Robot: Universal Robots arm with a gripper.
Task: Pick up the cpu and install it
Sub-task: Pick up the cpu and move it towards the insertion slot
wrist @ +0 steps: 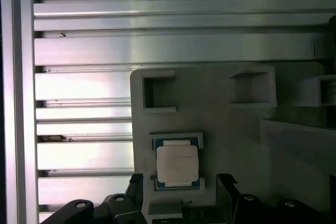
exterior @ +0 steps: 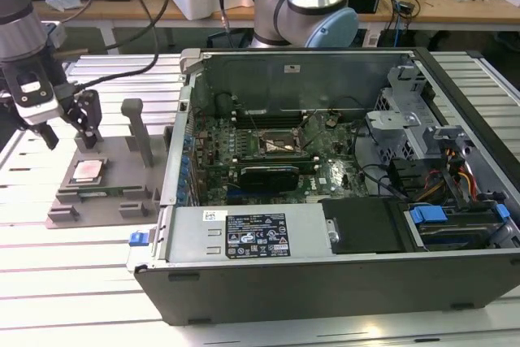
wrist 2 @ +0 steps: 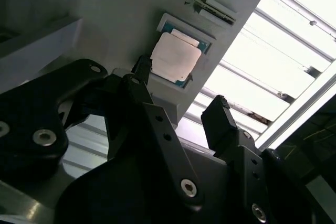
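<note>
Cpu (wrist: 178, 162) lies flat, plate up, beneath splayed claw (wrist: 180, 181).

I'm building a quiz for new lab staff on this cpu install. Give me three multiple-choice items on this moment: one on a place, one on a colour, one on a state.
1. Where is the cpu?
A. In a recess of the holder, outside the computer case
B. Inside that case
C. Under that case

2. What colour is the holder?
A. Red
B. Grey
C. Yellow

3. How is the pincer?
A. Shut on the cpu
B. Shut, empty
C. Open, over the cpu

Answers:
1. A, both wrist views show it seated in the holder's recess.
2. B, the holder is plain grey in every view.
3. C, the fingers stand apart and touch nothing, with the cpu beyond them.
</note>
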